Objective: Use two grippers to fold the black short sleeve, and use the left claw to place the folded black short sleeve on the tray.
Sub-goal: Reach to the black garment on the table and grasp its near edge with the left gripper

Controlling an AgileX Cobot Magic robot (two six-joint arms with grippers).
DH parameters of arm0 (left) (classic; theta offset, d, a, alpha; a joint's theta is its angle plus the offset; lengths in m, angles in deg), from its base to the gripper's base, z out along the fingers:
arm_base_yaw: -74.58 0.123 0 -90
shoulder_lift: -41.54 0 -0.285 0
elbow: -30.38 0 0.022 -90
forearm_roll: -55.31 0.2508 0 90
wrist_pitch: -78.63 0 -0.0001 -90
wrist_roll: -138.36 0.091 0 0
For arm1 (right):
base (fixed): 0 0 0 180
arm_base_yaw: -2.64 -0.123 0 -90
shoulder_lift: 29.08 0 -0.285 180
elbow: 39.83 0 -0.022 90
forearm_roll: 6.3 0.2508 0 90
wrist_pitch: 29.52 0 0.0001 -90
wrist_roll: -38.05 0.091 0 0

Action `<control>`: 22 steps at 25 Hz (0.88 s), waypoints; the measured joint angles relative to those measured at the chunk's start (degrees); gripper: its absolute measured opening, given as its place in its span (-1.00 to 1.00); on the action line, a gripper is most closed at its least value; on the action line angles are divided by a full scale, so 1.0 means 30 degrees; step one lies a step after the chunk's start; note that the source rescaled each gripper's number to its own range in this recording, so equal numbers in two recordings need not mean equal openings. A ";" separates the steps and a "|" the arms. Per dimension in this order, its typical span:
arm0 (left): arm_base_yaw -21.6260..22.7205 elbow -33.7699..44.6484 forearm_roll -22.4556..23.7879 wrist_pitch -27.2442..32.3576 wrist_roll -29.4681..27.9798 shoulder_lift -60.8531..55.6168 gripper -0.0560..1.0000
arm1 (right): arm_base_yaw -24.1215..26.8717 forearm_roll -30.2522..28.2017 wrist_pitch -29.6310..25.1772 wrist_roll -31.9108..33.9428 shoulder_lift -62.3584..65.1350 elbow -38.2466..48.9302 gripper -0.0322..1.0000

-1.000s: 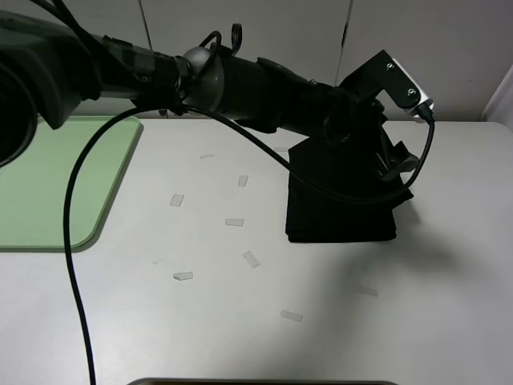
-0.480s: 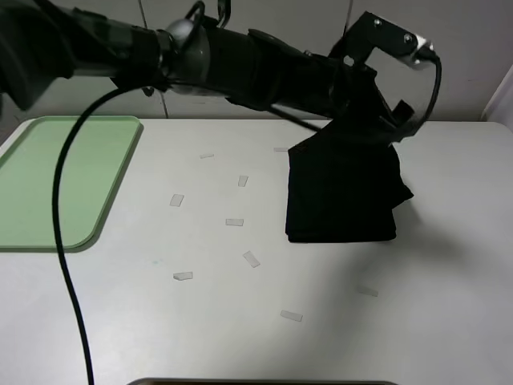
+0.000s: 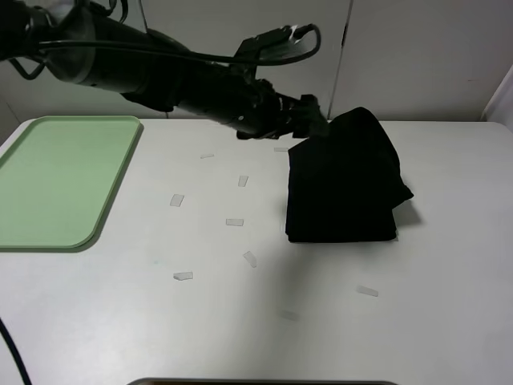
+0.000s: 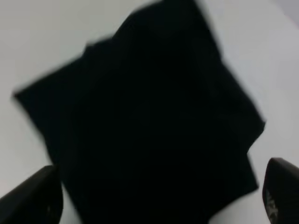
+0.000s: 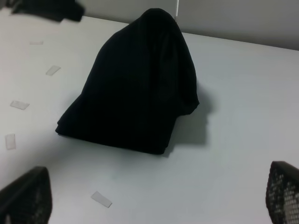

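Observation:
The black short sleeve lies folded into a thick bundle right of the table's middle, its far part bulging up in a hump. My left gripper hovers at the bundle's far left corner, well above the cloth. In the left wrist view its two fingers stand wide apart, open and empty, with the shirt beyond them. My right gripper is also open, well back from the shirt's near side, and does not show in the exterior high view. The pale green tray sits empty at the far left.
Several small pale strips are scattered over the white table between tray and shirt. A wall with a vertical seam stands behind the table. The left arm reaches in from the upper left, above the table's back edge.
The left arm was over the shirt, lifted its far part, then let go and drew back to the left. The cloth is left with a raised hump.

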 joint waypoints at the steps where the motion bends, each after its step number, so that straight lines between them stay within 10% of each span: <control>1: 0.0196 0.0482 -0.0274 0.0184 -0.0162 0.0022 0.70 | 0.0000 0.0000 0.0000 0.0000 0.0000 0.0000 1.00; 10: 0.0442 0.1442 -0.3806 0.0680 -0.0074 0.1659 0.70 | 0.0000 0.0000 0.0000 0.0000 0.0000 0.0000 1.00; 22: 0.0501 0.1442 -0.4096 0.0558 -0.0007 0.3262 0.70 | 0.0000 0.0018 0.0000 0.0017 0.0000 0.0000 1.00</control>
